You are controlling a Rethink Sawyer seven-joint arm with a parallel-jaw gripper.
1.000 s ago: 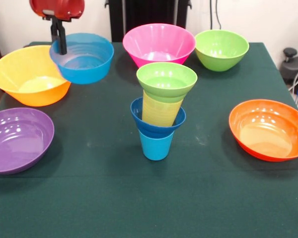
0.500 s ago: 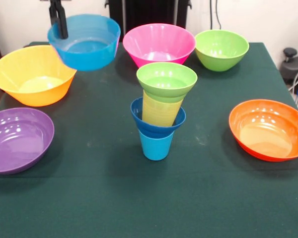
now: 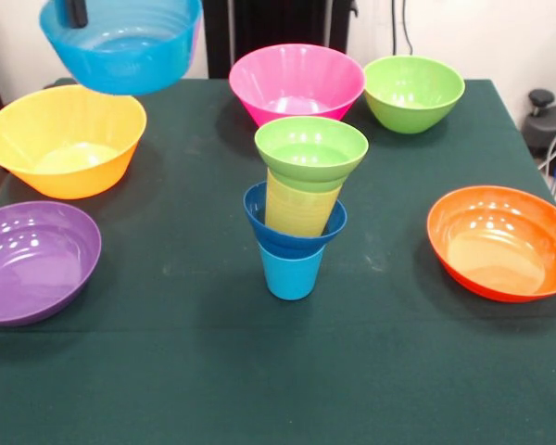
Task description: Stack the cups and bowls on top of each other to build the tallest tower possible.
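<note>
A light blue bowl [image 3: 122, 46] hangs in the air at the top left, above the table. My gripper [image 3: 77, 13] is shut on its far-left rim; only the dark tip shows at the picture's top edge. In the middle of the table stands the tower: a light blue cup [image 3: 290, 271] at the bottom, a dark blue bowl [image 3: 259, 215] on it, a ribbed yellow cup [image 3: 301, 206] in that bowl, and a small lime green bowl [image 3: 310, 148] on top. The held bowl is well to the left of the tower and higher than it.
Larger bowls ring the tower on the green cloth: yellow-orange [image 3: 63, 139] and purple [image 3: 32, 260] at the left, pink [image 3: 296, 82] and green [image 3: 413, 91] at the back, orange [image 3: 500, 243] at the right. A dark object [image 3: 549, 119] sits off the table's right edge.
The gripper has risen and shifted left with the light blue bowl, from just above the yellow-orange bowl's rim to the picture's top edge. The tower has not moved.
</note>
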